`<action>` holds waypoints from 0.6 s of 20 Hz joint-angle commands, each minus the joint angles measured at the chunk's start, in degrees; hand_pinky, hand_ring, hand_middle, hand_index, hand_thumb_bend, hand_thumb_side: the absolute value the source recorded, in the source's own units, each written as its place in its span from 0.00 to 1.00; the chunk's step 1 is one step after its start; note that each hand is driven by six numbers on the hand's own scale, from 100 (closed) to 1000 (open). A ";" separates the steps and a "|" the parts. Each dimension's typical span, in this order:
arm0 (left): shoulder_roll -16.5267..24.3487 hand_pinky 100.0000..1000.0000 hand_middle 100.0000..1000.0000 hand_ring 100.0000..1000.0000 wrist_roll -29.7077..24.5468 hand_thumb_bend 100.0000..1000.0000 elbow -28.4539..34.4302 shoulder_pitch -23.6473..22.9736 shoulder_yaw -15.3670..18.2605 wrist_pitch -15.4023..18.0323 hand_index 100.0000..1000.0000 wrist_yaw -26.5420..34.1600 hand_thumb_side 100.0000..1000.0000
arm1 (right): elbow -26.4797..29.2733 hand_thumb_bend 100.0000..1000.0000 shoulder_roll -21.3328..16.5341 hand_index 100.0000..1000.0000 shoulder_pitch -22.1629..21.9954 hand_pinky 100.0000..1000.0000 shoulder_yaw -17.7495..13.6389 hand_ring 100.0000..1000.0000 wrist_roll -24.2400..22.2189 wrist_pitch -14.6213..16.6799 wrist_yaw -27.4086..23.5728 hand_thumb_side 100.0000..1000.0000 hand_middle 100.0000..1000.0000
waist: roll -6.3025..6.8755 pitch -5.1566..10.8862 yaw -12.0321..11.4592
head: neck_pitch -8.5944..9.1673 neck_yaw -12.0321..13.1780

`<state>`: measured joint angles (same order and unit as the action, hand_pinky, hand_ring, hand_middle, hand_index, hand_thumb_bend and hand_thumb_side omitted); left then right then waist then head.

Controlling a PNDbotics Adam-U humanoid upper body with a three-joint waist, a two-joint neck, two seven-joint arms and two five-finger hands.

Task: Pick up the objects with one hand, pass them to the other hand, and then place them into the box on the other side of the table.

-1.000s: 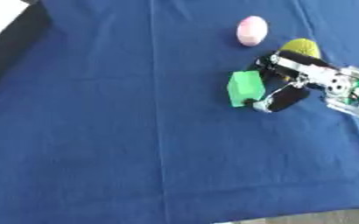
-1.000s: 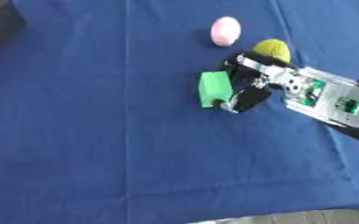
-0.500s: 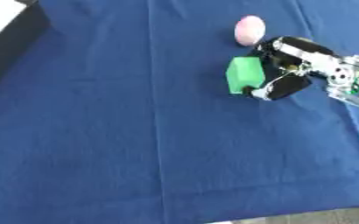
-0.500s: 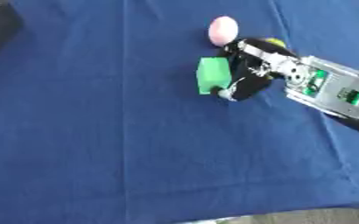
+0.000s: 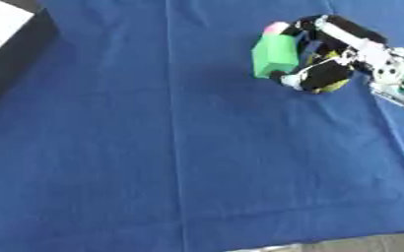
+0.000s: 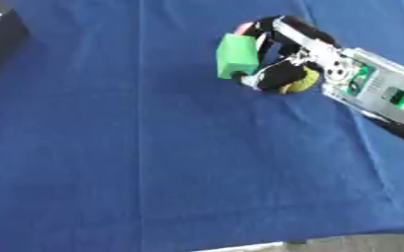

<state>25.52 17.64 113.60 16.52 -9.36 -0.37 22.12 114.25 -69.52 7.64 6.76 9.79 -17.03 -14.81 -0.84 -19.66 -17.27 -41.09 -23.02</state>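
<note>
Blue cloth (image 5: 171,162) covers the table, bare across the whole near half; a lengthwise crease runs from 6 toward 12 o'clock, left of centre.

Right hand (image 6: 279,59) enters from 3 o'clock on a silver forearm with green circuit boards showing, and sits at about 1 o'clock in the view. Fingers and thumb are curled round a green block (image 6: 237,55), pinching it from its right side; the block stands upright at the hand's left edge. Whether its base touches the cloth cannot be told.

Yellow-green rounded object (image 6: 303,81) peeks out under the hand's near-right edge, mostly hidden by the black fingers.

Pink rounded object (image 5: 275,27) shows just beyond the block's top, at the fingertips, largely covered; contact with the block or hand cannot be told.

Box (image 5: 7,37) at 10–11 o'clock, far left corner: dark walls, white inside, only partly in view. Well apart from the hand and block.

Left hand shows in neither view.
</note>
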 commanded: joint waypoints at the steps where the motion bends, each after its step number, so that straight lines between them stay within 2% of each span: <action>1: 1.65 0.68 0.52 0.49 0.14 0.01 1.00 -0.01 0.96 0.46 0.70 0.09 0.74 | 0.34 0.35 -0.85 0.51 1.21 0.00 -0.84 0.49 0.16 0.27 0.10 0.00 0.60 | 0.18 1.57 0.12 | 1.15 0.69; 5: 1.78 0.68 0.52 0.49 0.59 0.00 1.00 -0.11 2.03 1.45 0.70 -0.08 0.70 | 0.34 0.37 0.59 0.51 3.74 0.00 -0.03 0.48 -0.01 -0.88 1.84 0.00 0.60 | 0.43 1.98 0.03 | 1.41 1.46; 12: 3.60 0.68 0.52 0.49 1.27 0.00 1.00 -0.18 4.11 3.07 0.70 -0.51 0.65 | 0.34 0.39 6.27 0.50 9.30 0.00 1.99 0.46 1.92 -2.74 7.23 0.00 0.59 | 0.85 2.71 0.34 | 0.94 2.21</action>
<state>27.05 18.84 113.60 16.05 -6.31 2.25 21.83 114.23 -62.68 16.22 9.06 11.29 -19.52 -8.78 -0.05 -18.57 -16.94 -40.63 -21.04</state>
